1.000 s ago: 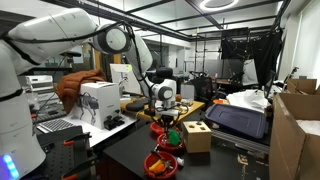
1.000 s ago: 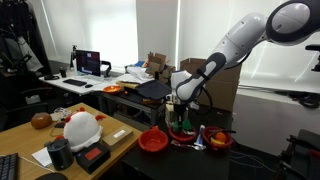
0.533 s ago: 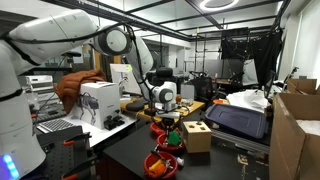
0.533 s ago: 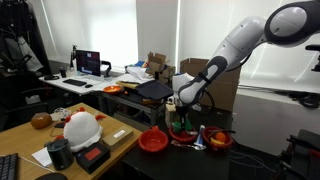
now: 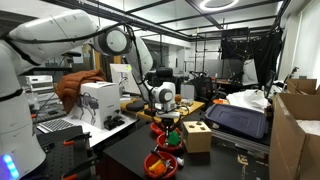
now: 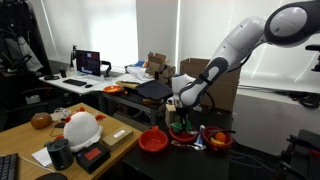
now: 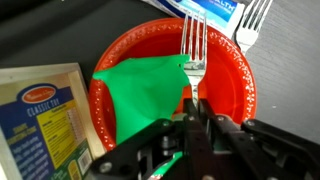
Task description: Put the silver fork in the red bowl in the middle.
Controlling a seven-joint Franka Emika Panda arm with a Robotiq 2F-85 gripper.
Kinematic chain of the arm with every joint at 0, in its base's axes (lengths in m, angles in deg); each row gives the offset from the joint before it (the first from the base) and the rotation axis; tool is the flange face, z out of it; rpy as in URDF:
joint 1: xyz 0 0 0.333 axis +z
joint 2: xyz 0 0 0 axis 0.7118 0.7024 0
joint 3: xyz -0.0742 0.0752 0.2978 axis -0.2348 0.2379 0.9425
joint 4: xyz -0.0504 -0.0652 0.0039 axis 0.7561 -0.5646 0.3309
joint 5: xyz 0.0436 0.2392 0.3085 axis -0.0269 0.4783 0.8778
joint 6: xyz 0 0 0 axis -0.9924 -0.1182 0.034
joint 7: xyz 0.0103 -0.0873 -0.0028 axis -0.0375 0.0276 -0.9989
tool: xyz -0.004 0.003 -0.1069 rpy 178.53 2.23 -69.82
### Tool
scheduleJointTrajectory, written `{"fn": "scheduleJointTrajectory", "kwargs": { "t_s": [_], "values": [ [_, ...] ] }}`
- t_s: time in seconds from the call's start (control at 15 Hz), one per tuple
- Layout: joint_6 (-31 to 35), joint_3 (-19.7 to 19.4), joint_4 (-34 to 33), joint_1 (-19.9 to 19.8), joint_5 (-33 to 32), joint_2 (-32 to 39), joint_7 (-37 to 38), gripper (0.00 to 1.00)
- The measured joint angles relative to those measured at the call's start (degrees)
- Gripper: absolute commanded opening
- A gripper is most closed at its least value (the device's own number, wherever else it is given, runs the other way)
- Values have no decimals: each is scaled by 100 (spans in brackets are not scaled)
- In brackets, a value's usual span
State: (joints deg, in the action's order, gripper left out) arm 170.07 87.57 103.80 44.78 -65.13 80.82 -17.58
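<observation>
Came down a touch between a second ago and half a second ago: gripper (image 6: pixel 178 124) nearer the table in an exterior view. No visible shift since, in either exterior view. Reads as descent finished, now parked over the target.

Jaws closed narrow on the silver fork (image 7: pixel 193 50), gripped at the handle, tines pointing away from the wrist camera.

Fork not released yet. Held over the middle red bowl (image 7: pixel 246 95), tines above the far half and overlapping the edge of a green sheet (image 7: pixel 140 92) lying inside. Cannot tell from the wrist view whether the tines touch sheet or bowl.

Alignment looks right: bowl fills the wrist view. Neighbour bowl (image 6: pixel 153 141) well off to the side. Box (image 7: pixel 40 112) just beside the rim, clear of the fork. White fork (image 7: pixel 252 22) lies outside the bowl past the far rim; not the task item.

Likely remaining: open jaws, let the fork drop, retreat upward.

Risk, as a judgement: fork is roughly as long as the bowl is wide, so it may bridge the rim or slide off the green sheet instead of settling inside. A lower, flatter release would help.
</observation>
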Motion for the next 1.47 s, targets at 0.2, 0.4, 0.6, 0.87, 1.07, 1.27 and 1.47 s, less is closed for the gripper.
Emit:
{"fn": "scheduleJointTrajectory", "kwargs": {
  "t_s": [0.2,0.4,0.6,0.87,1.07,1.27,1.47],
  "values": [
    [0,1,19,66,-48,0,-93,2],
    [0,3,20,164,-61,0,-142,2],
    [0,3,20,262,-67,0,-143,2],
    [-1,0,20,324,-111,1,-146,2],
    [-1,-65,15,335,-270,4,-146,2],
    [-1,-160,-4,334,-406,7,-146,2],
    [-1,-205,-27,334,-468,7,-146,2]
  ]
}}
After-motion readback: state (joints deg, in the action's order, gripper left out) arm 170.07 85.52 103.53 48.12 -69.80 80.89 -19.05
